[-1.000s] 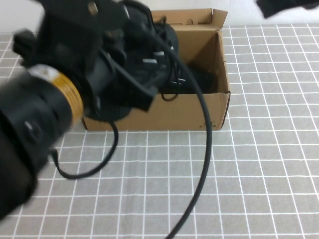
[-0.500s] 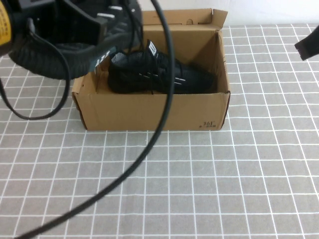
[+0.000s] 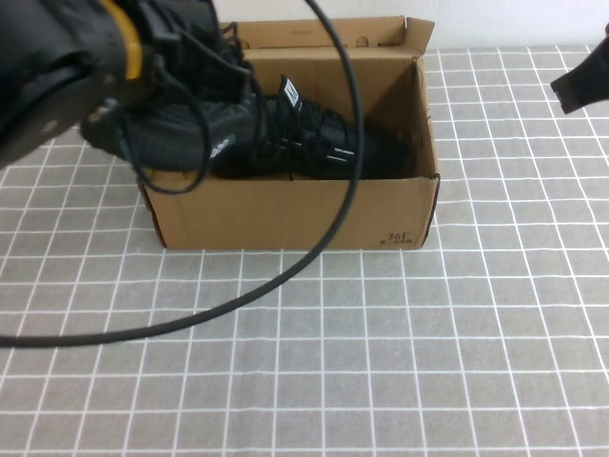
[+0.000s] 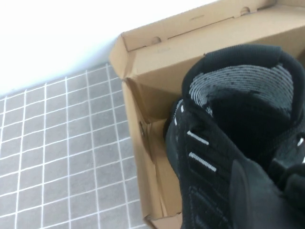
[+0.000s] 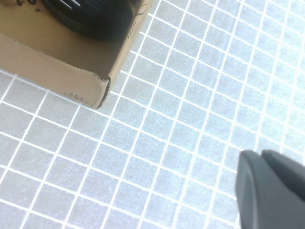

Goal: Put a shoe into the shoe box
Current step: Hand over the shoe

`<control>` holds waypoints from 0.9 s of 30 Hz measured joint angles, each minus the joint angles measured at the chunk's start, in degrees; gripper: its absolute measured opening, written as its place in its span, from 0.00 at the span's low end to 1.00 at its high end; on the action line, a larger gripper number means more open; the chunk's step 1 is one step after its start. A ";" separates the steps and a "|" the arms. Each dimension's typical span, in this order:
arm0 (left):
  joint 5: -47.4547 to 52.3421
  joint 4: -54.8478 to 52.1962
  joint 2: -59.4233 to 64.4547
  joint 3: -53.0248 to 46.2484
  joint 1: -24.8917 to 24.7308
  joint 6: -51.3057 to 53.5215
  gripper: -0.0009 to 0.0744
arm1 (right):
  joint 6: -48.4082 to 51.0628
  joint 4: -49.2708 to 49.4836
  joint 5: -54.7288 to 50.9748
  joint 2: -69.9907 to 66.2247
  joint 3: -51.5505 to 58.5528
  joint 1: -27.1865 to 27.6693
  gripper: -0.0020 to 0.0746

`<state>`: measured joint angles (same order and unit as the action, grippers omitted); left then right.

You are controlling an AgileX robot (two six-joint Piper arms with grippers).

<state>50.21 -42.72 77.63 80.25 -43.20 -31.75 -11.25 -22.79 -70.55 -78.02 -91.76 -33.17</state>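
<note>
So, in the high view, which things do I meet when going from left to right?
Left arm, its left pincer hidden at the box's left end → shoe inside the shoe box → bare grid mat → right pincer at the right edge.

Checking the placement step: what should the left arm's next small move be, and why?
Probably keep hold of the shoe and lower it towards the box. The left gripper is shut on the shoe, whose toe end is still in the air above the shoe box, and the heel, seen in the wrist view, looks raised near the box's left end. The right gripper is shut and parked off to the right.
</note>
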 joint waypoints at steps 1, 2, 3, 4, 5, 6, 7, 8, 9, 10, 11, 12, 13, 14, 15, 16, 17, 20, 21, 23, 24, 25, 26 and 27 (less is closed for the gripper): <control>-0.33 0.13 0.70 0.35 0.00 0.15 0.06 | 0.00 0.00 0.00 0.00 0.10 0.00 0.01; -0.59 0.13 1.17 0.63 0.00 0.29 0.06 | 0.00 0.00 0.00 0.00 0.09 0.00 0.01; -0.91 0.13 1.53 0.80 0.00 0.29 0.06 | 0.00 0.00 0.00 0.00 0.09 0.00 0.01; -0.89 0.13 1.77 0.99 0.00 0.38 0.06 | 0.00 0.00 0.00 0.00 0.09 0.00 0.01; -0.89 0.01 1.89 1.03 0.00 0.52 0.06 | 0.00 0.00 0.00 0.00 0.09 0.00 0.01; -0.89 0.01 1.89 1.10 0.00 0.98 0.06 | 0.00 0.00 0.00 0.00 0.09 0.00 0.01; -0.89 0.01 1.89 1.10 0.00 1.58 0.06 | 0.00 0.00 0.00 0.00 0.09 0.00 0.01; -0.89 0.01 1.89 1.10 0.00 2.05 0.06 | 0.00 0.00 0.00 0.00 0.09 0.00 0.01; -0.89 0.20 1.89 1.10 0.23 2.49 0.06 | 0.00 0.00 0.00 0.00 0.09 0.00 0.01; -0.89 1.22 1.89 1.39 0.73 3.34 0.06 | 0.00 0.00 0.00 0.00 0.09 0.00 0.01; -0.89 3.15 1.89 1.68 1.45 4.85 0.06 | 0.00 0.03 0.03 0.00 0.09 0.00 0.01; -0.89 5.23 1.89 1.94 2.46 6.45 0.06 | 0.00 0.23 0.29 0.00 0.09 0.00 0.01; -0.89 8.42 1.89 2.18 3.69 8.76 0.06 | 0.00 0.37 0.41 0.00 0.09 0.00 0.01; -0.89 11.98 1.89 2.30 5.06 11.46 0.06 | 0.00 0.50 0.55 0.00 0.09 0.00 0.01; -1.03 15.74 1.89 2.44 6.25 14.29 0.06 | 0.00 0.75 0.77 0.00 0.09 0.00 0.01; -1.48 19.48 1.89 2.44 7.82 17.08 0.06 | 0.00 1.34 1.07 0.00 0.09 0.00 0.01; -1.91 23.00 1.89 2.44 9.41 19.74 0.06 | 0.00 1.64 1.22 -0.10 0.09 0.00 0.01; -3.98 31.26 1.89 2.44 13.81 26.84 0.06 | 0.00 2.30 1.34 -0.32 0.09 0.00 0.01; -4.61 33.31 1.79 2.44 15.38 28.89 0.06 | 0.00 2.39 1.34 -0.35 0.09 0.00 0.01; -5.58 38.33 1.56 2.44 18.46 34.55 0.06 | 0.00 2.53 1.34 -0.45 0.09 0.00 0.01; -5.80 40.99 1.44 2.44 19.67 37.10 0.06 | 0.00 2.53 1.34 -0.45 0.09 0.00 0.01; -5.88 43.86 1.36 2.59 21.20 41.37 0.06 | 0.00 2.53 1.34 -0.45 0.09 0.00 0.01; -5.88 47.12 1.36 2.71 22.76 45.36 0.06 | 0.00 2.53 1.34 -0.45 0.09 0.00 0.01; -5.88 50.07 1.36 2.70 23.98 48.84 0.06 | 0.00 2.53 1.34 -0.45 0.09 0.00 0.01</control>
<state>44.33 7.34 78.99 82.95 -19.21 17.09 -11.25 -20.26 -69.21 -78.47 -91.66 -33.17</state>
